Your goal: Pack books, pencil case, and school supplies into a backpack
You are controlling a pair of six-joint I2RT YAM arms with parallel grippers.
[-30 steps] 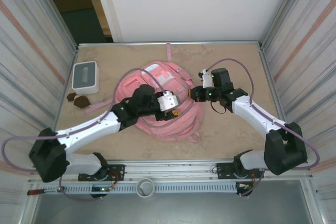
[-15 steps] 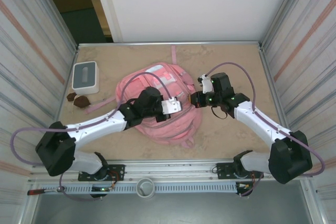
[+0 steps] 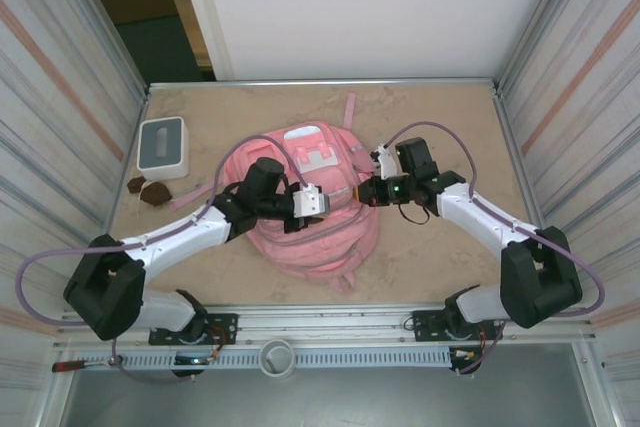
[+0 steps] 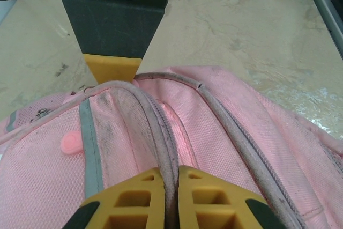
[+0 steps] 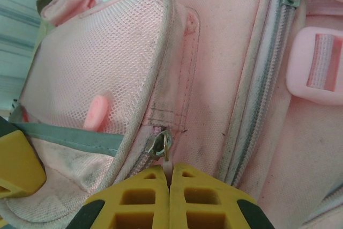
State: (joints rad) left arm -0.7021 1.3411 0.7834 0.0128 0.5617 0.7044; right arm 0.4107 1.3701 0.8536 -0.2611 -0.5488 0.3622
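Note:
The pink backpack [image 3: 320, 242] lies in the middle of the table between both arms. My left gripper [image 3: 332, 199] reaches over it from the left. In the left wrist view this gripper [image 4: 171, 178] is shut on a grey piped seam [image 4: 159, 127] of the backpack. My right gripper [image 3: 362, 192] meets the bag's right side. In the right wrist view it [image 5: 169, 172] is shut on the pale tab of a metal zipper pull [image 5: 161, 146] beside a mesh pocket [image 5: 102, 63]. The books, pencil case and school supplies are out of view.
A white box with a grey top [image 3: 163, 147] stands at the left, with small dark brown lumps [image 3: 148, 190] just in front of it. A pink strap [image 3: 348, 107] trails toward the back edge. Metal walls close in the table on both sides.
My left gripper has closed on the backpack's seam. The backpack has stayed about where it was, and both grippers moved slightly lower and toward the front.

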